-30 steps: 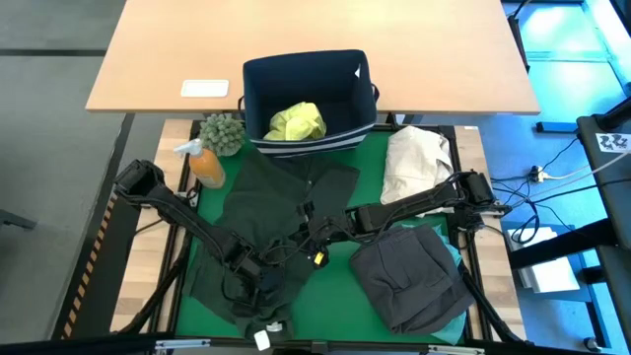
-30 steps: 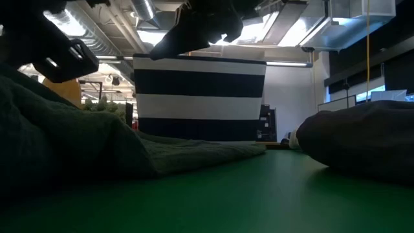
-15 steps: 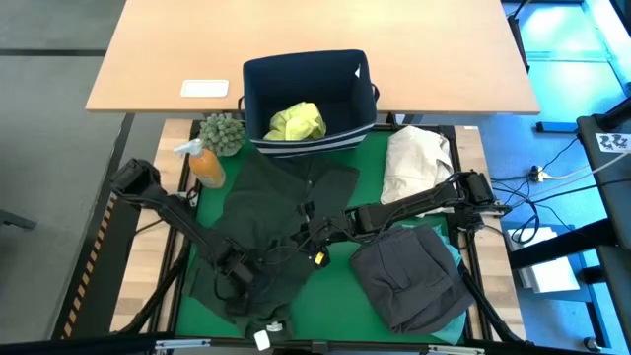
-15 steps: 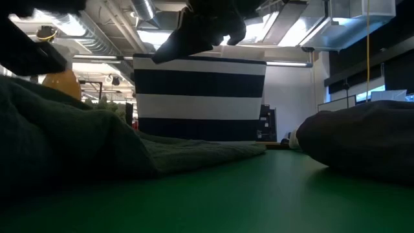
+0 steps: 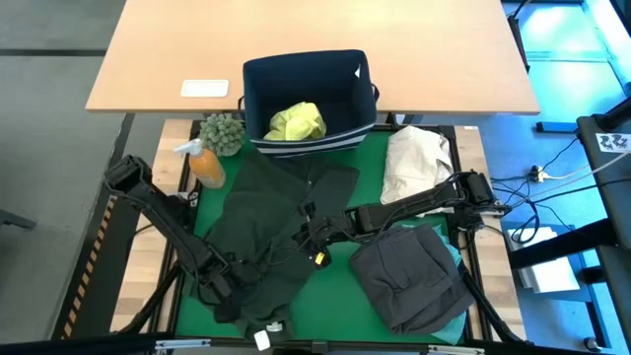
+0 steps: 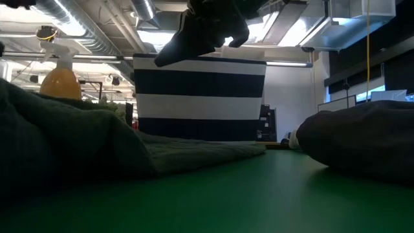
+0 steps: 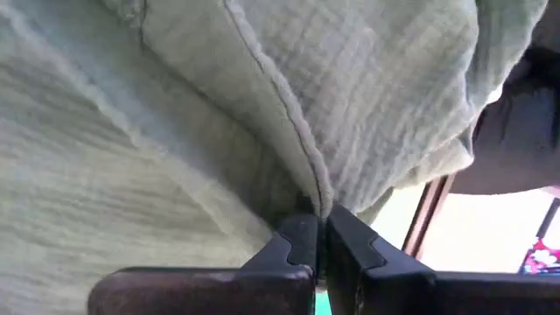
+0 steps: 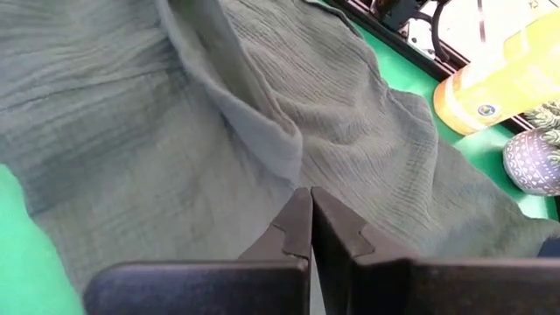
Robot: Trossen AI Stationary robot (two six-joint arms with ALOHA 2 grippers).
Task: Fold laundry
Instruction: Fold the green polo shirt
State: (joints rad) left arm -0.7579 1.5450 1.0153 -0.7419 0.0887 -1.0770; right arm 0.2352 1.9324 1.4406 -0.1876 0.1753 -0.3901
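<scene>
The dark olive garment [image 5: 271, 222] lay spread across the green mat [image 5: 335, 291], between the navy bin [image 5: 308, 99] and the table's near edge. The left gripper [image 5: 219, 292] sat at its near left corner, fingers [image 7: 297, 241] pinched together on a seamed fold of the cloth. The right gripper [image 5: 308, 229] was over the garment's middle, fingers [image 8: 302, 223] closed on nothing, in the air above the cloth. A grey garment [image 5: 409, 276] lay folded to the right, a yellow-green shirt [image 5: 294, 122] inside the bin.
</scene>
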